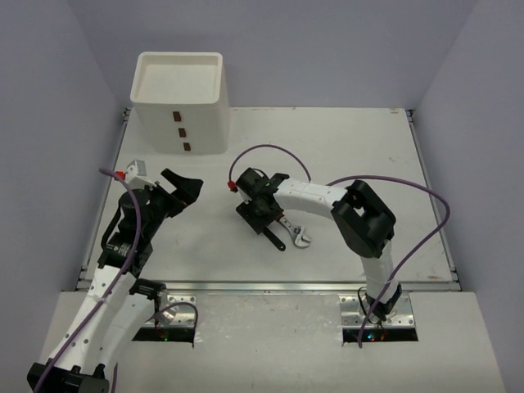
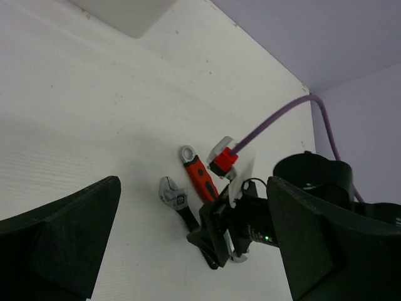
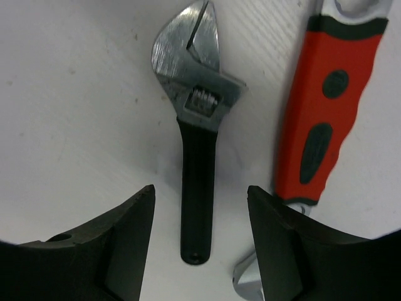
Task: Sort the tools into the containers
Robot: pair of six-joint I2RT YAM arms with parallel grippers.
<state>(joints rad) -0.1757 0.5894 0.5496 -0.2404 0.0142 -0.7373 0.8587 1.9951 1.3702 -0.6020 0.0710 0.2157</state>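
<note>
The right gripper (image 3: 200, 197) stands open astride the black-handled wrench (image 3: 197, 157) (not touching it); the red-handled wrench (image 3: 316, 119) lies at its 3 o'clock. The left gripper (image 1: 182, 192) gapes wide, empty.

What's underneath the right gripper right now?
A black-handled adjustable wrench lies flat on the table, straddled by the open right gripper. A red-handled wrench lies beside it, one end covered by a finger.

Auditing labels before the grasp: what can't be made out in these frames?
- Top view: only a silver wrench head shows from under the right gripper.
- Right wrist: red-handled wrench cut by top edge, lower end behind a finger.
- Top view: drawers shut, contents hidden.
</note>
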